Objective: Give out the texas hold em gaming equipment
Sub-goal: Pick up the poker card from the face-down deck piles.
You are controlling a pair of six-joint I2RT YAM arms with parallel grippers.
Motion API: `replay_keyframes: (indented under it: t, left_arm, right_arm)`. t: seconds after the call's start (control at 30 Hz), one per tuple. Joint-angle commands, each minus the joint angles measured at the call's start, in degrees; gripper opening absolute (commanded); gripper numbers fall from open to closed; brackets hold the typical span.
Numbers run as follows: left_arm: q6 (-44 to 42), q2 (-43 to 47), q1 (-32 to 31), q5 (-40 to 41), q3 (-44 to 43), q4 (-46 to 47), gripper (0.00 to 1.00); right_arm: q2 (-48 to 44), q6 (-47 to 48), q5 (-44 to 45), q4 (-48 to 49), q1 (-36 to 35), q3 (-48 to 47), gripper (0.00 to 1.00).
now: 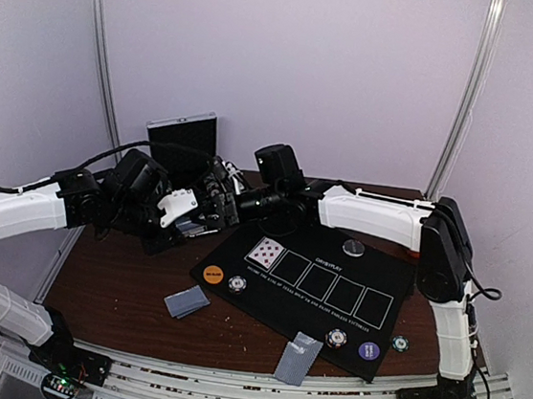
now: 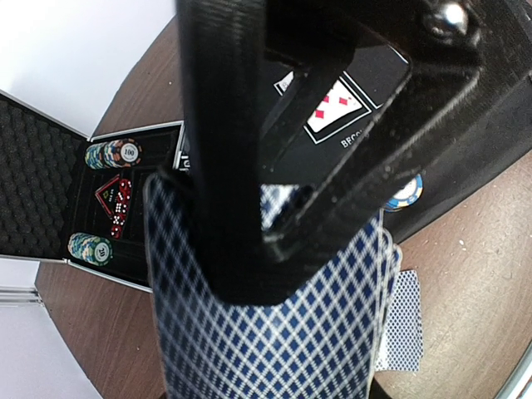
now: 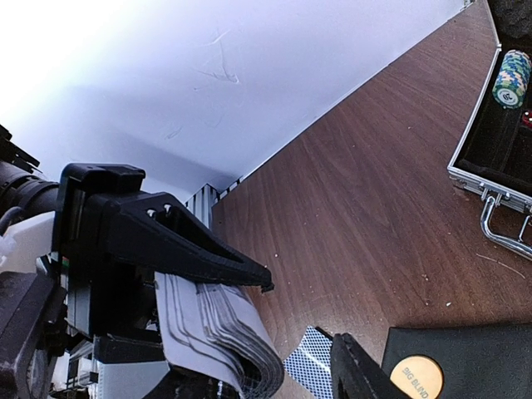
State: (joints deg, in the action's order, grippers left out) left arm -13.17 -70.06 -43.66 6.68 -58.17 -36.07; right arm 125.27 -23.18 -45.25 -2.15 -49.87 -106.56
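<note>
Left gripper (image 2: pixel 278 249): jaws pinching the deck of cards (image 2: pixel 274 341), blue-diamond backs toward the wrist camera. I judge it is held out as a supply to deal from.
Right gripper (image 1: pixel 235 204): close beside the deck's fanned edge. I cannot tell how far its jaws are spread; it is probably reaching to peel off a card.
Laid out: one face-up card (image 1: pixel 265 250) in the first rectangle of the mat (image 1: pixel 374 270); orange button (image 1: pixel 213 274), chips (image 1: pixel 335 338) and loose cards (image 1: pixel 186 301) round about.
Surface: dark wood desk (image 1: pixel 112 288) — open case (image 1: pixel 182 140) at the rear.
Room: plain white walls (image 1: pixel 292 58), metal rails (image 1: pixel 226 387).
</note>
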Motion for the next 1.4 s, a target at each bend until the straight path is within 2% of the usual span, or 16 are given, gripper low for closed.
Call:
replay_keyframes:
  t: [0.0,0.17,0.4,0.53,0.67,0.73,1.07,1.2,1.27,1.37]
  left_arm:
    - [-0.2,1.7,0.2,0.1,-0.3,4.1,0.37]
    - [-0.2,1.5,0.2,0.4,-0.2,4.1,0.37]
    - [-0.3,1.2,0.2,0.8,0.1,4.1,0.37]
    - [-0.3,1.0,0.2,1.0,0.2,4.1,0.37]
    - [-0.4,0.9,0.2,1.2,0.4,4.1,0.37]
    - [-0.4,0.9,0.2,1.3,0.5,4.2,0.37]
    - [0.0,0.9,0.1,2.1,1.0,4.5,0.37]
    - [0.4,0.9,0.2,2.3,1.3,4.6,0.37]
    - [0.6,1.1,0.1,2.5,1.6,4.8,0.37]
    - [0.7,1.4,0.2,2.7,1.9,5.0,0.37]
  right_arm:
    - [-2.0,2.7,3.4,-5.1,1.0,0.9,0.47]
    - [-2.5,4.3,4.1,-8.4,1.0,-0.6,0.37]
    - [-2.6,5.3,4.7,-10.8,1.0,-2.1,0.34]
    - [-2.7,5.5,4.4,-11.9,1.1,-3.3,0.23]
    - [-3.2,6.5,5.5,-13.8,1.3,-4.0,0.07]
    - [-3.6,6.9,5.9,-14.9,1.6,-3.9,0.03]
    - [-7.7,9.8,9.5,-19.2,3.1,-1.7,0.00]
    - [-12.5,13.0,16.3,-22.7,4.6,0.9,0.00]
    - [-15.5,16.0,23.5,-25.9,5.0,2.4,0.00]
    - [-19.5,21.3,39.2,-32.0,4.9,4.7,0.00]
